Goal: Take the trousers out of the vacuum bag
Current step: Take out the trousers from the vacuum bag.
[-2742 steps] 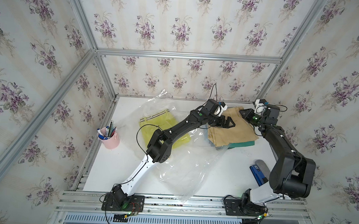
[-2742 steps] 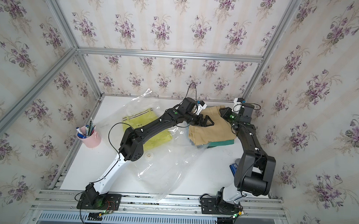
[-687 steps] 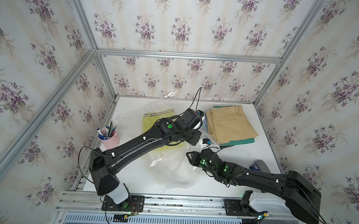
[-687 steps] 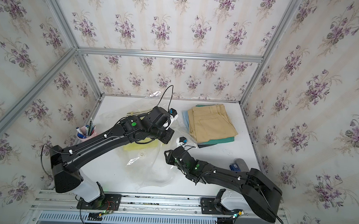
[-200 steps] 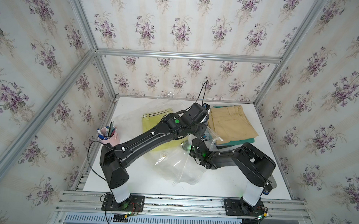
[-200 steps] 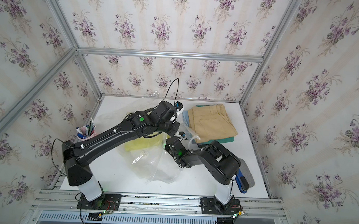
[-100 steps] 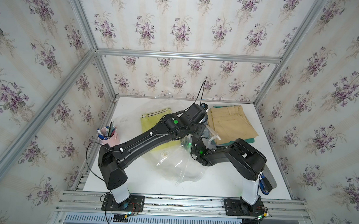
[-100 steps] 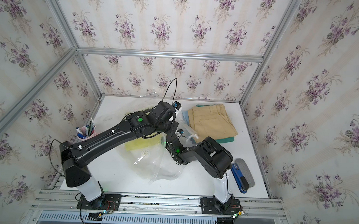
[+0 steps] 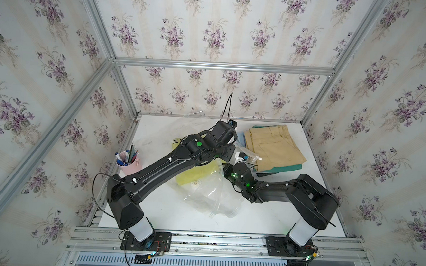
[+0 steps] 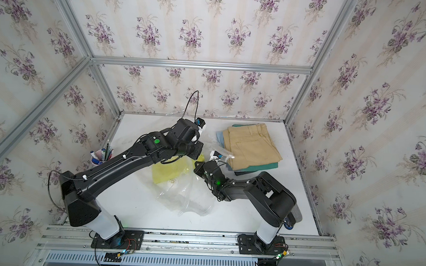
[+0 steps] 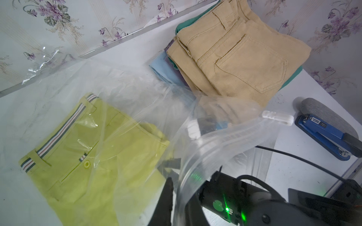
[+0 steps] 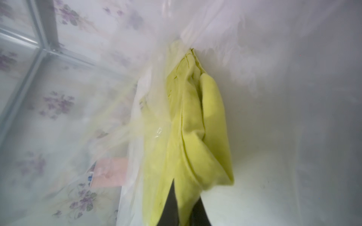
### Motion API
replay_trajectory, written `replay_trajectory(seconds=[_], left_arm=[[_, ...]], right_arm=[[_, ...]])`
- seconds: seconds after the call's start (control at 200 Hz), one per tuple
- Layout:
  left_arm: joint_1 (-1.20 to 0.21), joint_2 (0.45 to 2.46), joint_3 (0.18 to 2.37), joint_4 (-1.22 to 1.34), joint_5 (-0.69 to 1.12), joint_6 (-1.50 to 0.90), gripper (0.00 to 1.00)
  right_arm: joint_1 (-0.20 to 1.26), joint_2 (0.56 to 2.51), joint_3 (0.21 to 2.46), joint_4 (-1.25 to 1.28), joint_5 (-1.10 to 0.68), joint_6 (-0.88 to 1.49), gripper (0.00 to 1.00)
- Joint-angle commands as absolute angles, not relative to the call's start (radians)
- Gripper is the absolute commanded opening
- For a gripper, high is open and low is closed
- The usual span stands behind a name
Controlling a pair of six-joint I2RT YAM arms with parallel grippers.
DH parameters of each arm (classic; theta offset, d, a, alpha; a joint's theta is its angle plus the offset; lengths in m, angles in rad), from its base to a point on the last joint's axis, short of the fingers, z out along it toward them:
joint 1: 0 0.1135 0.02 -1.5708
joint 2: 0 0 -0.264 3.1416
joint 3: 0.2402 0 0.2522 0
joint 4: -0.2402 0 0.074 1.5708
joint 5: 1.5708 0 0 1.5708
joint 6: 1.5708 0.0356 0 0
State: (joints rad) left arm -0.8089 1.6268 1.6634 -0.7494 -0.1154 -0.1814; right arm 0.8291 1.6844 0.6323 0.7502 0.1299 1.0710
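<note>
The clear vacuum bag [image 9: 213, 199] [image 10: 187, 200] [image 11: 137, 88] lies crumpled mid-table. Inside it are the yellow trousers [image 9: 194, 174] [image 10: 169, 172] [image 11: 88, 156] with a striped waistband. My left gripper [image 11: 179, 203] is shut on the bag's zip-seal edge and holds the mouth raised. My right gripper [image 12: 185, 207] reaches in through the mouth and is shut on a fold of the yellow trousers [image 12: 195, 127]. In both top views the bag and the left arm hide the right fingertips. A folded stack of trousers [image 9: 274, 147] [image 10: 251, 146] [image 11: 241, 56], khaki on top, lies outside the bag at the back right.
A pink pen cup [image 9: 128, 160] [image 10: 101, 157] stands at the table's left edge. A blue stapler [image 11: 329, 137] [image 10: 290, 223] rests on a grey pad near the front right, beside the right arm's base. The bag's white slider clip [image 11: 278, 117] hangs near the stack.
My right gripper has closed on the yellow trousers inside the bag after standing part open. The left gripper has closed on the bag's edge.
</note>
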Motion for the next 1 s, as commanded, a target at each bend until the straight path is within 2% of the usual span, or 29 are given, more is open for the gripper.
replay_trajectory(seconds=[0.0,0.285,0.585,0.679,0.894,0.999], left_arm=[[-0.804,1.621,1.656,-0.724,-0.117,-0.185,0.13],[-0.805,1.618,1.643,-0.710,-0.078,-0.173,0.13],[-0.806,1.617,1.623,-0.695,-0.033,-0.116,0.14],[-0.807,1.614,1.606,-0.682,-0.014,-0.114,0.14],[-0.820,1.603,1.584,-0.674,-0.007,-0.120,0.14],[-0.825,1.598,1.576,-0.670,-0.007,-0.126,0.15]], right_arm=[[0.841,1.603,0.608,0.726,0.144,1.028,0.00],[0.887,1.386,0.500,0.521,0.151,1.039,0.00],[0.890,1.272,0.345,0.484,0.158,1.081,0.01],[0.890,1.283,0.330,0.492,0.161,1.087,0.08],[0.890,1.308,0.291,0.557,0.177,1.125,0.48],[0.890,1.318,0.274,0.575,0.189,1.159,0.55]])
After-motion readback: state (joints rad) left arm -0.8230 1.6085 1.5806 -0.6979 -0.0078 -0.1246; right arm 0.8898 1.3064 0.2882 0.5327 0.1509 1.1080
